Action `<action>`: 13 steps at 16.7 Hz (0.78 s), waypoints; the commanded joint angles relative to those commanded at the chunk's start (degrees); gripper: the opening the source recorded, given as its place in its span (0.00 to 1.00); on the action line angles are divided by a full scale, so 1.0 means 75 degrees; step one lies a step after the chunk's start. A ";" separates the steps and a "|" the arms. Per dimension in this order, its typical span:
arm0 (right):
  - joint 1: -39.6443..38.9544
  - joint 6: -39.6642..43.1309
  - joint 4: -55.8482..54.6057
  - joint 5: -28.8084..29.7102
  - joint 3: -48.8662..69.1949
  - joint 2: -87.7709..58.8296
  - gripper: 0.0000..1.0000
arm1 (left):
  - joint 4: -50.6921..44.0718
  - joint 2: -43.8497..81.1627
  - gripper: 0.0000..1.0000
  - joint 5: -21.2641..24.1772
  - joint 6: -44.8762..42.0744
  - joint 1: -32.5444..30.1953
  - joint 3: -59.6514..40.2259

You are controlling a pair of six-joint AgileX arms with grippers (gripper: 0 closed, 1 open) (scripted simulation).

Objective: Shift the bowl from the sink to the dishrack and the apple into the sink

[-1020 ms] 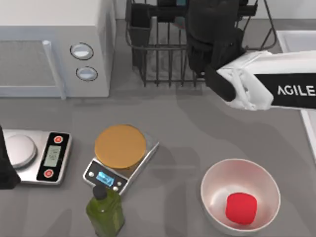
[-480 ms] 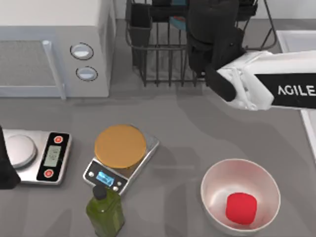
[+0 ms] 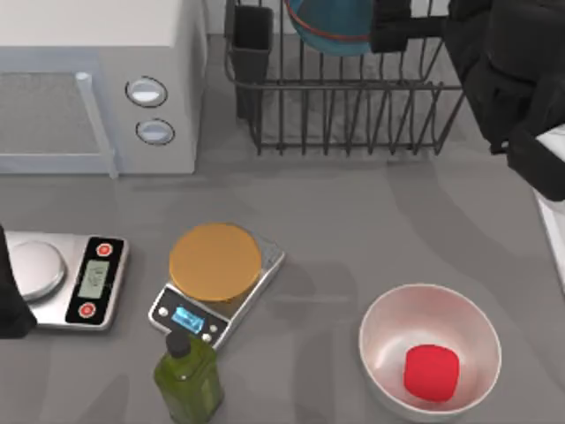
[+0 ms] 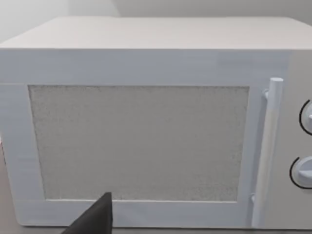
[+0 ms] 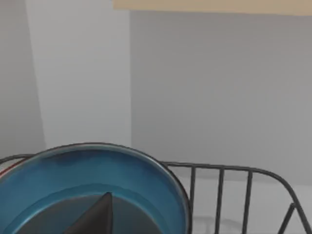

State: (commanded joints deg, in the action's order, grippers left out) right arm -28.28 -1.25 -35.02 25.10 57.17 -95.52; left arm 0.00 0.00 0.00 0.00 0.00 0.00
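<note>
At the near edge of the grey tabletop [image 3: 353,221], right of centre, a small red, blocky apple [image 3: 431,372] lies inside a large whitish-pink glossy bowl [image 3: 385,329]. Left of that bowl stands an olive-green glass bottle with a dark cap [image 3: 187,377], just near of a small silver kitchen scale carrying a round tan disc [image 3: 214,261]. Further left sits a second silver scale with a round metal pan and red buttons [image 3: 66,278], and the black left tool [image 3: 11,305] is parked at the left edge beside it; whether its fingers are spread or pressed together cannot be told. The left wrist view faces the door of a white microwave oven [image 4: 141,141], which stands at the far left of the tabletop.

At the far side, the large black wire dishrack [image 3: 353,115] with its dark rectangular cutlery cup [image 3: 252,35] on the left corner holds the round teal-blue bowl with a thin orange-red rim [image 3: 331,22], standing on edge among the bars. The right wrist view looks at this bowl's blue inside with rack bars beside it. The black right tool [image 3: 402,25] hovers at the bowl's right side; its finger state cannot be told. The pale white-grey sink [image 3: 552,212] shows at the right edge.
</note>
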 joint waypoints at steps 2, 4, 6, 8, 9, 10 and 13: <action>0.0453 -0.0033 0.0446 -0.0679 -0.1138 0.1506 1.00 | 0.0000 0.0000 1.00 0.0000 0.0000 0.0000 0.0000; 0.0941 -0.0071 0.0998 -0.1331 -0.2350 0.3239 1.00 | 0.0000 0.0000 1.00 0.0000 0.0000 0.0000 0.0000; 0.1446 -0.0100 0.1623 -0.1913 -0.3554 0.5084 1.00 | 0.0000 0.0000 1.00 0.0000 0.0000 0.0000 0.0000; 0.1950 -0.0115 0.2284 -0.2400 -0.4676 0.6923 1.00 | 0.0000 0.0000 1.00 0.0000 0.0000 0.0000 0.0000; 0.2195 -0.0113 0.2613 -0.2605 -0.5191 0.7800 1.00 | 0.0000 0.0000 1.00 0.0000 0.0000 0.0000 0.0000; 0.2430 -0.0103 0.2931 -0.2782 -0.5669 0.8628 1.00 | 0.0000 0.0000 1.00 0.0000 0.0000 0.0000 0.0000; 0.3063 -0.0035 0.3773 -0.3158 -0.6801 1.0692 1.00 | 0.0000 0.0000 1.00 0.0000 0.0000 0.0000 0.0000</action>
State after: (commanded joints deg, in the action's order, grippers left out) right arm -5.31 -1.51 -6.72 1.41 6.16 -15.33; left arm 0.00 0.00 0.00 0.00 0.00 0.00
